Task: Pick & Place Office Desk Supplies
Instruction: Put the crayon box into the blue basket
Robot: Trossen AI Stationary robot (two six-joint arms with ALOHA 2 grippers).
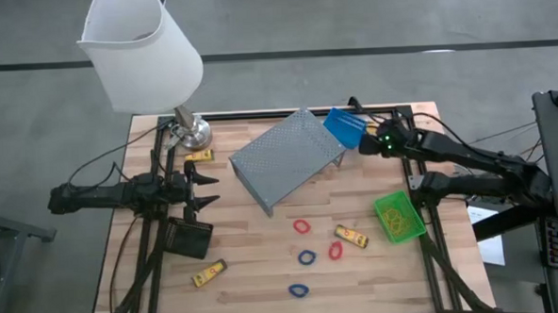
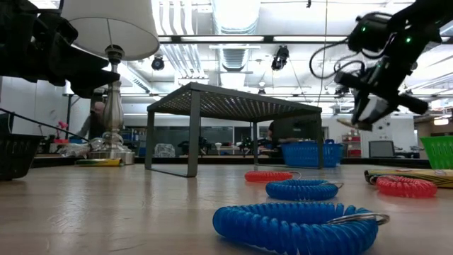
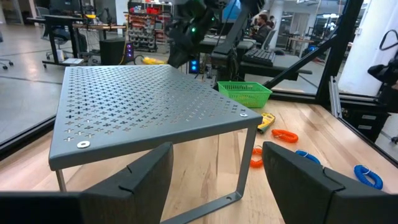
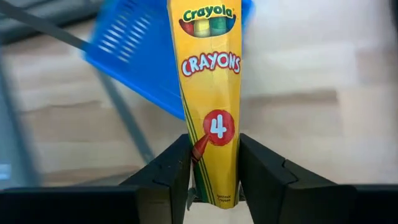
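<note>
My right gripper [image 1: 365,140] hangs in the air by the blue bin [image 1: 346,127] at the table's far edge, shut on a yellow crayon box [image 4: 211,81]. In the right wrist view the blue bin [image 4: 143,59] lies behind the box. My left gripper [image 1: 203,190] waits open at the left, facing the grey perforated shelf [image 3: 149,106]. Three more crayon boxes lie flat on the table [image 1: 199,155], [image 1: 209,273], [image 1: 351,236]. Red loops [image 1: 302,226], [image 1: 335,250] and blue loops [image 1: 307,258], [image 1: 298,291] lie at the near middle. The black bin [image 1: 190,238] and green bin [image 1: 399,215] stand on the table. My right gripper pinches the crayon box between its two fingers [image 4: 168,168] by the end opposite the logo [image 4: 216,177]. The box points out crosswise to the fingers. The gripper [image 2: 364,106] slants down from the right, and the box is lifted clear of the table.
A white-shaded lamp [image 1: 142,49] stands on its metal base [image 1: 193,132] at the far left corner. The grey shelf [image 1: 289,159] fills the far middle, next to the blue bin. Bare wood [image 1: 256,271] lies along the near edge around the loops.
</note>
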